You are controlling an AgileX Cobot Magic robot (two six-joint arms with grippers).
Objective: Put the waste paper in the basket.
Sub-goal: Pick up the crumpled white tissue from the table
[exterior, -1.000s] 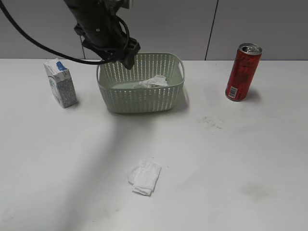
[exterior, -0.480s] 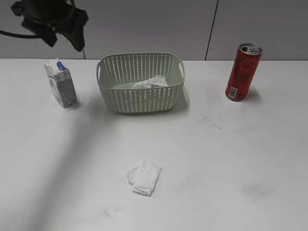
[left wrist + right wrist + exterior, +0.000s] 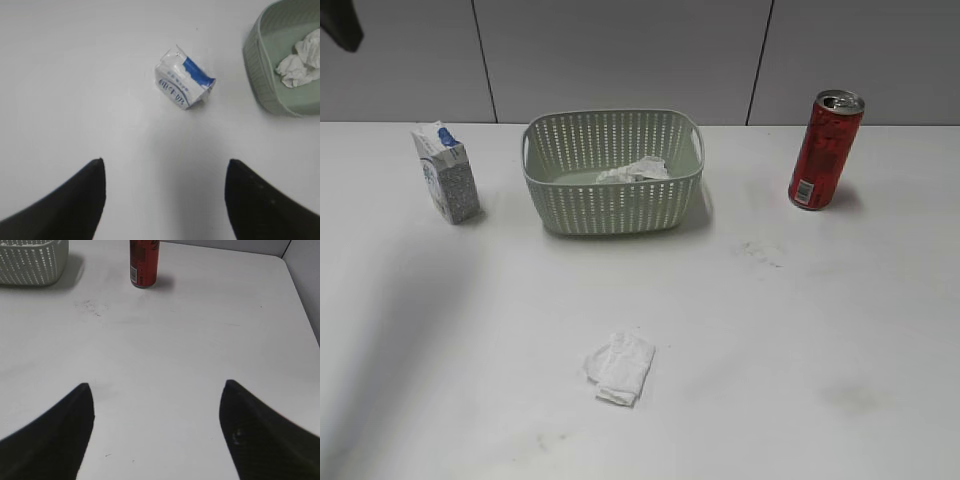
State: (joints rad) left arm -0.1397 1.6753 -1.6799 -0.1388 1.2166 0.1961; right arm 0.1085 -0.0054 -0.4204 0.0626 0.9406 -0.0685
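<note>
Both arms' fingers spread, holding nothing. One paper wad (image 3: pixel 620 367) near tabletop (image 3: pixel 840 330) front edge; others inside basket (image 3: pixel 612 205).

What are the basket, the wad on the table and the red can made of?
Basket: looks like matte sage-green moulded plastic, walls pierced with slot rows. Wad: soft white tissue paper, crumpled and wrinkled. Red can: probably aluminium, glossy printed body, bare silvery rim.

carton (image 3: pixel 445 186) left of basket (image 3: pixel 612 205)
</note>
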